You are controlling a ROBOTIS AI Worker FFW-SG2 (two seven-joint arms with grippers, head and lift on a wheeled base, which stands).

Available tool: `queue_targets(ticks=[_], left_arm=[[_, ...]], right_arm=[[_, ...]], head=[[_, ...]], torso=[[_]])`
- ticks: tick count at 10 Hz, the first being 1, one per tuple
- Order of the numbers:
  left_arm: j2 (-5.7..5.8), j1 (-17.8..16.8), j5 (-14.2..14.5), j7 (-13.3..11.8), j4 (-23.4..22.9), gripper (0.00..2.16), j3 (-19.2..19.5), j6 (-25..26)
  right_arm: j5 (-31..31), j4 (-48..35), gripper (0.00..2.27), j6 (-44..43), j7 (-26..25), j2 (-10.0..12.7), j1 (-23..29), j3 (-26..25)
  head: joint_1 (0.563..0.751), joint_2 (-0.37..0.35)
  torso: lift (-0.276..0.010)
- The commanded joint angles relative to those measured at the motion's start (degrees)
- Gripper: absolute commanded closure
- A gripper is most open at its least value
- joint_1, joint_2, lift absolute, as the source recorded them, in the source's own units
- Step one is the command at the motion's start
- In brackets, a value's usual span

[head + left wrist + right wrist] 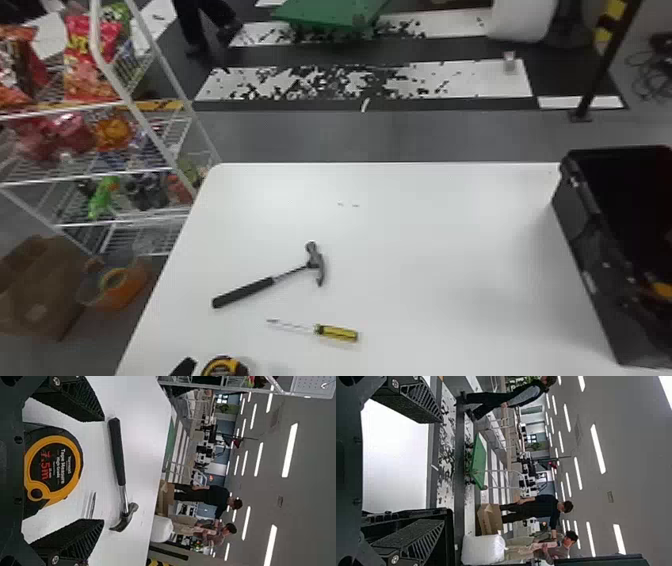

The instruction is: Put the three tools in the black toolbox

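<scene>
While wide around the tape measure [55, 467], centre the left end effector [104, 470] before squeezing; hold back the wide right end effector [442, 471].

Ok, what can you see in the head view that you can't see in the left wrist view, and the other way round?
Head view: the black toolbox at the table's right side and the screwdriver's yellow handle.

Left wrist view: long ceiling lights.

Both: the hammer, the tape measure, the screwdriver's metal shaft, the white table, and part of the robot's left tool, open beside the tape measure.
</scene>
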Motion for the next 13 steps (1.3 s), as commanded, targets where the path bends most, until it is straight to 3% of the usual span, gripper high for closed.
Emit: queue_targets(ticks=[1,8,13], left_arm=[[-0.15,-0.13,-1.59,0.59,0.25,0.09,0.25,-0.35],[-0.15,-3.12,-2.20,-0.20,5.88,0.09,0.34,-3.52],[-0.15,-6.63,-2.64,-0.29,12.73,0.09,0.34,-8.26]], right_arm=[[-0.07,-0.16,0.10,0.00,0.07,-0.02,0.15,0.16],[-0.42,-0.68,0.10,-0.18,0.69,0.16,0.59,-0.10],[-0.50,-0.68,0.10,-0.18,0.78,0.16,0.59,-0.28]], head=[[0.695,0.198],[0.695,0.195],[0.695,0.189]], torso=[[-0.055],[-0.055],[-0.055]])
